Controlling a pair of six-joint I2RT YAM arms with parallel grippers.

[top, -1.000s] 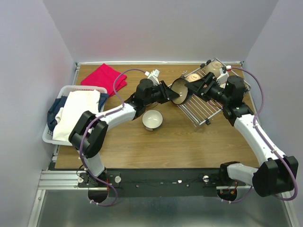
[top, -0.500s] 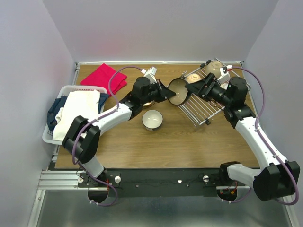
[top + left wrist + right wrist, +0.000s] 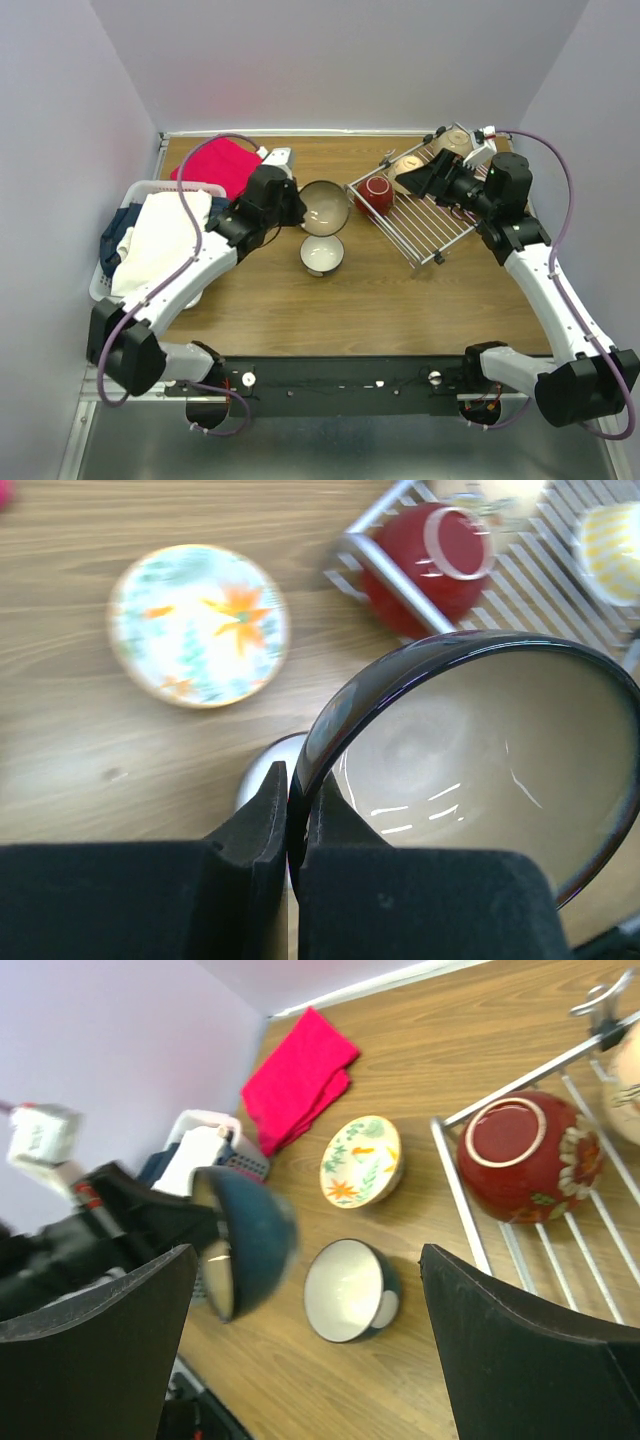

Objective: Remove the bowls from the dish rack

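Glossy glazed ceramic on the dark-rimmed bowl [image 3: 470, 750], catching light. Shiny silver metal wire for the dish rack [image 3: 420, 215]. Matt wood grain across the table [image 3: 400, 300]. Soft red cloth [image 3: 215, 165], white plastic basket [image 3: 170, 186].

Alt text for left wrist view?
The left gripper pinches the rim of a dark-rimmed, cream-lined bowl above the wooden table. Beyond it sit a floral bowl on the table and an upturned red bowl at the corner of the dish rack.
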